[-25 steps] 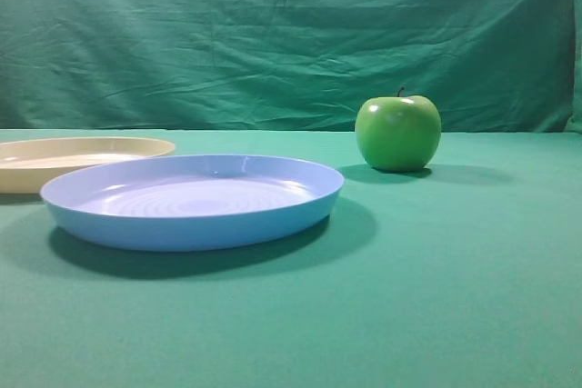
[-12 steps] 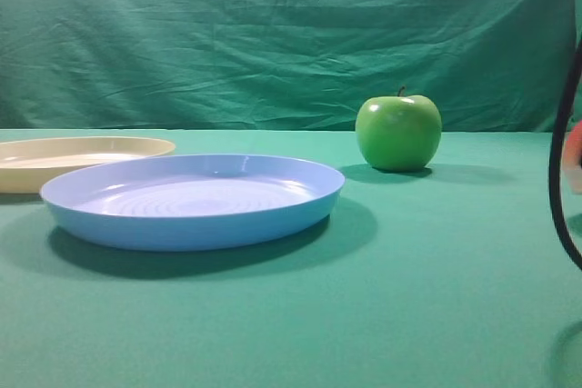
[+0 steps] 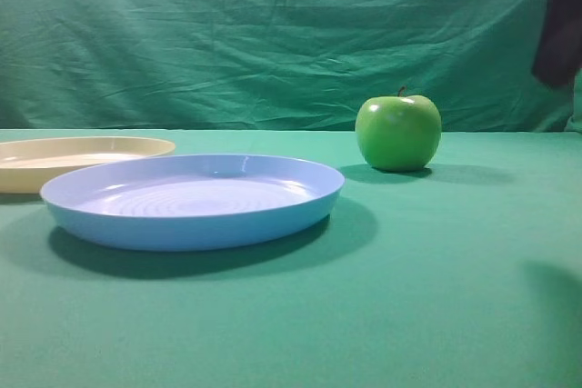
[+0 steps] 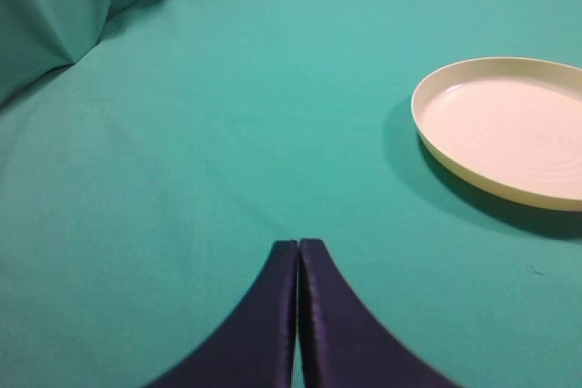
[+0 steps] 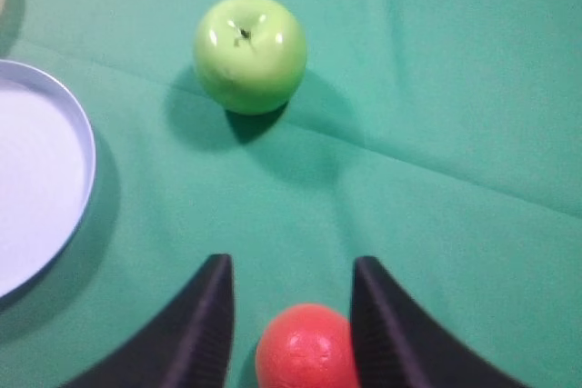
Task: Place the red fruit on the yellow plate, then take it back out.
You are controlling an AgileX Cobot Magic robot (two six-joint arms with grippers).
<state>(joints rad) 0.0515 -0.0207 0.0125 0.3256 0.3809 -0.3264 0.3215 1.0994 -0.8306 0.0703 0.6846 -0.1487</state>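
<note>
Overhead, right tool (image 5: 291, 283) straddles the red fruit (image 5: 305, 347), fingers apart, grip uncertain. Left tool (image 4: 297, 265) pressed closed, empty. Yellow plate (image 4: 473, 165) bare; green apple (image 5: 249, 54) beyond.

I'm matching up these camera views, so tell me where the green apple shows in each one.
Exterior high: green apple right of centre, on the cloth behind the blue plate.
Left wrist: not in it; only the yellow plate at right.
Right wrist: apple upper centre-left, ahead of the right pincer.
Shared landmark: the blue plate, at the right wrist view's left edge.
</note>
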